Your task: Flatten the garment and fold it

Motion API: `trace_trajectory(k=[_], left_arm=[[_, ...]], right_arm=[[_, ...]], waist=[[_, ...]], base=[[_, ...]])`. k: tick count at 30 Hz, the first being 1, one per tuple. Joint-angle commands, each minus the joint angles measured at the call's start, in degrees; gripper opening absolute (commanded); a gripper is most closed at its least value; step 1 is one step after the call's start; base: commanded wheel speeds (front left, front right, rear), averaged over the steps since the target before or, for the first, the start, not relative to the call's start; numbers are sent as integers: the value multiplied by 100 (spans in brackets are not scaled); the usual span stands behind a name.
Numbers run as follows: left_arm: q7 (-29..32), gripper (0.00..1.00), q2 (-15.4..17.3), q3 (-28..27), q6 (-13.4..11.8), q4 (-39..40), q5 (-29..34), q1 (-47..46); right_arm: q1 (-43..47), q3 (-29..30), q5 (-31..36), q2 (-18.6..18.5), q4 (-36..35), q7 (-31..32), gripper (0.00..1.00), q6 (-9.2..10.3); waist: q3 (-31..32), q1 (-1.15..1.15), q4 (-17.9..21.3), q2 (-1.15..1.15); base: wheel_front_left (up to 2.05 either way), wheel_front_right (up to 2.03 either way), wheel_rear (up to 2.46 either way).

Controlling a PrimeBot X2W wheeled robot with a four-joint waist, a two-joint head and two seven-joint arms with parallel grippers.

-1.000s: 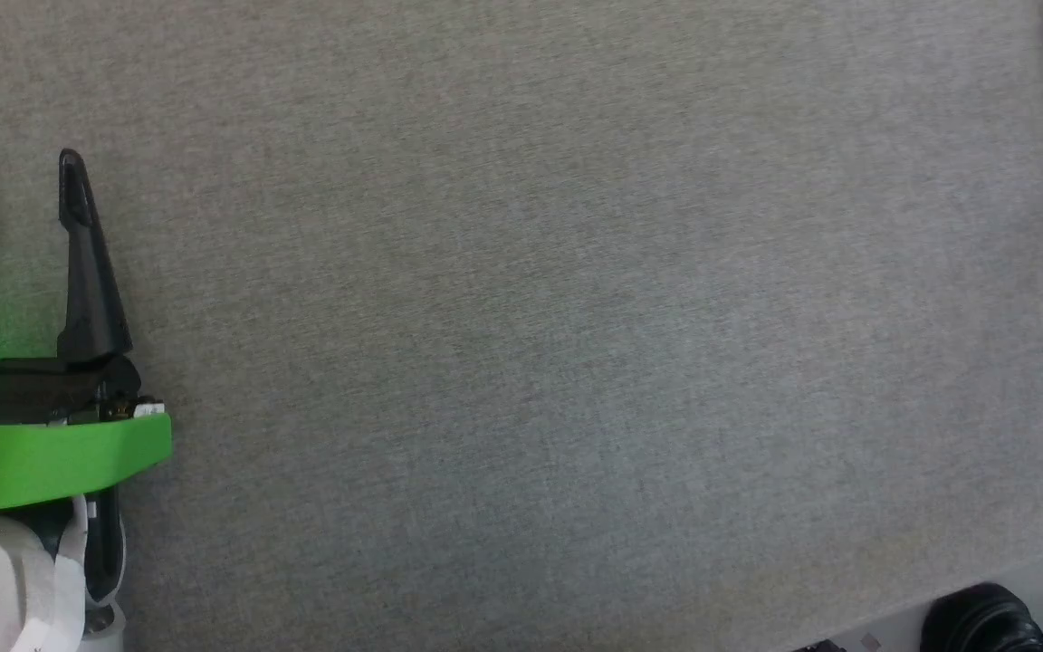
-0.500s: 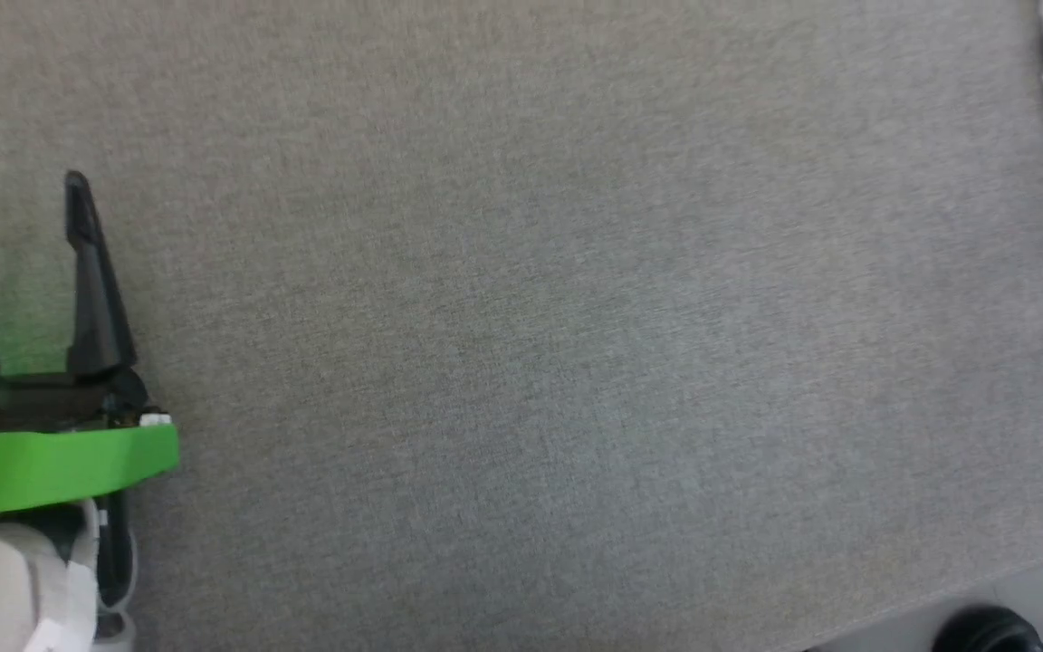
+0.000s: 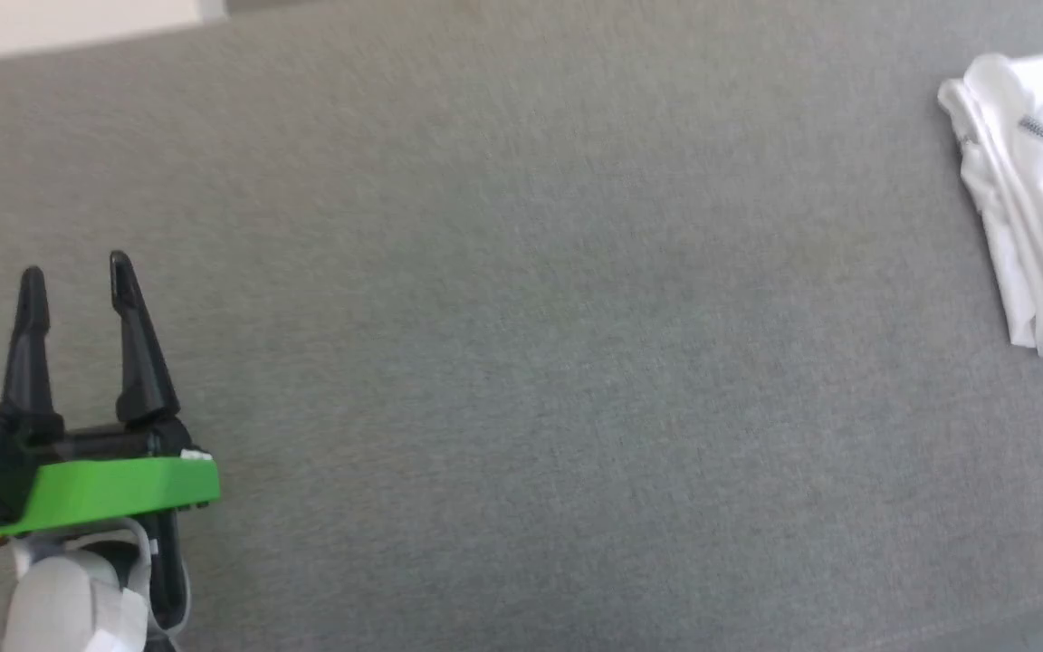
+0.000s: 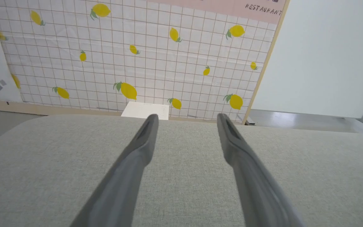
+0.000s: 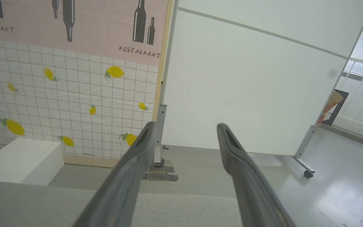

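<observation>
While nothing is gripped, step: folding looks nearly done.
Garment (image 3: 1028,208): layered bundle on the surface (image 3: 521,362), robot's far right.
Left tool (image 3: 76,267): wide, empty.
Right tool (image 5: 186,126): wide, empty.
Next move: inspect fold; tidying needs Right tool.

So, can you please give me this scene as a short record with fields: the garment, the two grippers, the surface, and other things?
surface: grey fabric
garment: white, in folded layers at the head view's right edge, partly cut off, not held
left gripper: open, empty, over the surface, far from the garment
right gripper: open, empty
other: white box on the floor past the far edge
</observation>
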State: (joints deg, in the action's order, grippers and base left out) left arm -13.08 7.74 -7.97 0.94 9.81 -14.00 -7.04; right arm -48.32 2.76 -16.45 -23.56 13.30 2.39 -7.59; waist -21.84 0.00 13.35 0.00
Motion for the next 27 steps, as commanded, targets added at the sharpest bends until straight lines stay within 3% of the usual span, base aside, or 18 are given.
trace_trajectory(k=[1, 5, 11, 20, 27], left_arm=[[-60, 100, -51, 3, -42, -65, -80, 22], [-110, 100, -157, 83, -123, -232, -56, -28], [-140, 100, -244, 149, -241, -499, -37, -4], [-161, 100, -331, 357, -330, -941, -5, 49], [-87, 100, -340, 676, -347, -1449, 201, 93]], right_arm=[[243, 81, -158, 299, -165, -117, 100, 10], [733, 139, -100, 968, -619, -529, 100, 10], [1458, 28, 21, 1873, -735, -955, 100, 10], [2595, -300, -132, 2065, -388, -1542, 100, 10], [3507, -205, -38, 2067, -108, -1731, 100, 10]], waist=[[757, 0, -544, 0], [1049, 0, -837, 0], [1434, 0, -1144, 0], [1791, 0, -1422, 0], [1943, 0, -1514, 0]], base=[[0, 0, 0], [0, 0, 0], [0, 0, 0], [0, 0, 0], [0, 0, 0]])
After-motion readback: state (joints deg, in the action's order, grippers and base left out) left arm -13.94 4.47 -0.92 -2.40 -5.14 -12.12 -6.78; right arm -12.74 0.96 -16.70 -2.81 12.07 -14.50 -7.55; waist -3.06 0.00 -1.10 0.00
